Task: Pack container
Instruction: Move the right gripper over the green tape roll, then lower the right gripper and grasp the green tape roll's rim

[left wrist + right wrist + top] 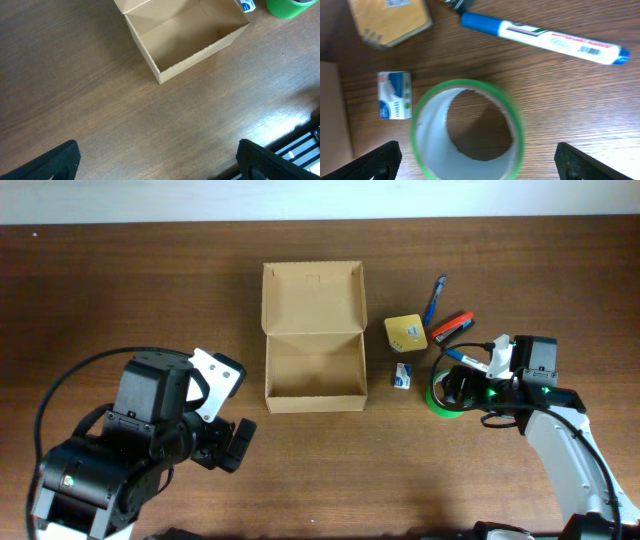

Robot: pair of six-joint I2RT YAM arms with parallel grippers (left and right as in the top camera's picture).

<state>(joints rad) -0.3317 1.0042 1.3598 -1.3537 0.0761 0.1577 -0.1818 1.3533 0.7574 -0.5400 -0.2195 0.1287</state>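
Packing has not begun, as far as the pictures show. The container (313,370) sits in the middle of the tabletop (120,290) with its hinged lid folded back on the far side, and its inside is bare cardboard with nothing in it. Every item that might go in lies out on the wood to the right of the container. A yellow hard-cased square item (405,332) and a small white-and-blue packet (402,375) lie just beside the container's right wall. Further right are a green tape roll (467,130), a blue-capped white marker (540,37), a red-orange item (452,327) and a blue pen (437,298). All of the loading and the closing of the lid appear to be left.

The right fingers (375,160) are spread fully apart and hold nothing, hanging over the green tape roll, which looks like the first pick. The left fingers (55,162) are equally wide and empty, over bare wood on the near left side of the container.

The marker carries a printed label and a barcode, and the packet has blue print, but all of it is too blurred to read. No brand can be made out.
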